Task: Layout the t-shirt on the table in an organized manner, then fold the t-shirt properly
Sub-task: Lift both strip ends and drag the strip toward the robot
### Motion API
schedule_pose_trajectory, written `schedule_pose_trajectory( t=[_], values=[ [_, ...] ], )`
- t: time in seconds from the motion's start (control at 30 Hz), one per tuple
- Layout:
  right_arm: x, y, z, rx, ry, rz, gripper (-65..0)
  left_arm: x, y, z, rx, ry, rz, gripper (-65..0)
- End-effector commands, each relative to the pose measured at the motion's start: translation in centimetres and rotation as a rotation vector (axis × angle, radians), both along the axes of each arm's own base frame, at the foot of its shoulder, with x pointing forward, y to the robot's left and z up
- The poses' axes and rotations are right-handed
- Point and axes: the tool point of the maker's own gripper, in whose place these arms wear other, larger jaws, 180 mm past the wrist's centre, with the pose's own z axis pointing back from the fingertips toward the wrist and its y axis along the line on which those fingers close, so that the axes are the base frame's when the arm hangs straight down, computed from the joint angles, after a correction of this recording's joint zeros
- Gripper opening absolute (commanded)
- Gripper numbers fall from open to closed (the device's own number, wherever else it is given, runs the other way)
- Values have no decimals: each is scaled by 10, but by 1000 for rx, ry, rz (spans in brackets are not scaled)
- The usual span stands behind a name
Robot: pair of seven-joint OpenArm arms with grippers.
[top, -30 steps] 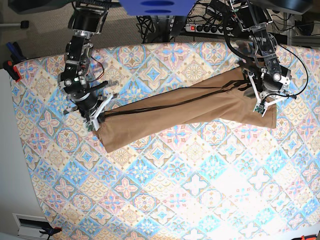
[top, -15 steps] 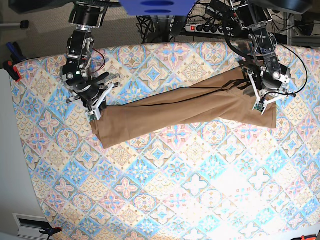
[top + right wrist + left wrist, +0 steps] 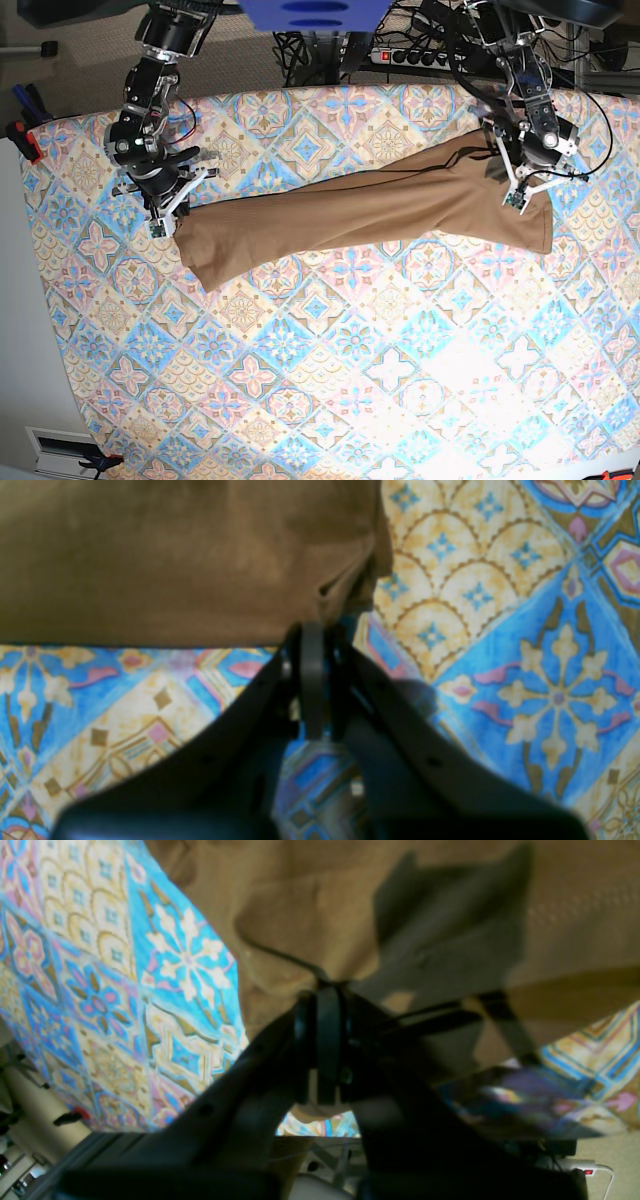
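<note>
1. Table (image 3: 330,400), covered in a pastel tile-pattern cloth: bears everything; its near and right edges are cut off in the base view, so its full extent cannot be told

2. T-shirt (image 3: 370,215), tan-brown: lies across the far half of the table as a long narrow band, sagging lower at each end. Judged to be pulled taut between the two arms so that it can be spread flat before folding. Layers are doubled over, so neck, tag and sleeves are hidden

3. Left gripper (image 3: 517,196): clenched on the t-shirt's end at the base view's right. Its wrist view shows the jaws pinched together on a bunched fold (image 3: 320,975); its own shadow darkens the cloth behind, and how many layers are caught cannot be told

4. Right gripper (image 3: 163,222): clamped on the t-shirt's opposite corner (image 3: 350,587) at the base view's left, just above the tablecloth. The wrist view is blurred, so the hem's detail is hard to make out
</note>
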Motion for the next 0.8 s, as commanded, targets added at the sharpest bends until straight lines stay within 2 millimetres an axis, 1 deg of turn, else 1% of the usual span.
schedule_pose_trajectory(
  t=[0.0, 0.1, 0.2, 0.47, 0.53, 0.6, 0.63, 0.67, 0.77],
  values=[
    [10, -4, 13, -9, -50, -3, -650, -1, 3, 4, 24, 2, -8, -650],
    [10, -4, 13, -9, -50, -3, -650, -10, -3, -3, 24, 37, -36, -650],
    [10, -4, 13, -9, -50, -3, -650, -14, -4, -5, 20, 46, -35, -650],
    [10, -4, 15, -13, -52, -1, -645, -15, -4, -5, 18, 47, -31, -650],
    [9, -4, 14, -13, -51, -1, -556, -15, -3, -5, 20, 46, -28, -543],
    [10, -4, 15, -14, -54, -1, -494, -16, -3, -5, 21, 47, -28, -443],
    [10, -4, 15, -14, -54, -1, -468, -19, -4, -6, 17, 54, -29, -405],
    [10, -4, 15, -14, -52, -1, -446, -19, -5, -4, 18, 46, -34, -382],
    [10, -4, 15, -14, -52, -1, -402, -18, -8, 11, 38, 5, -54, -382]
  ],
)
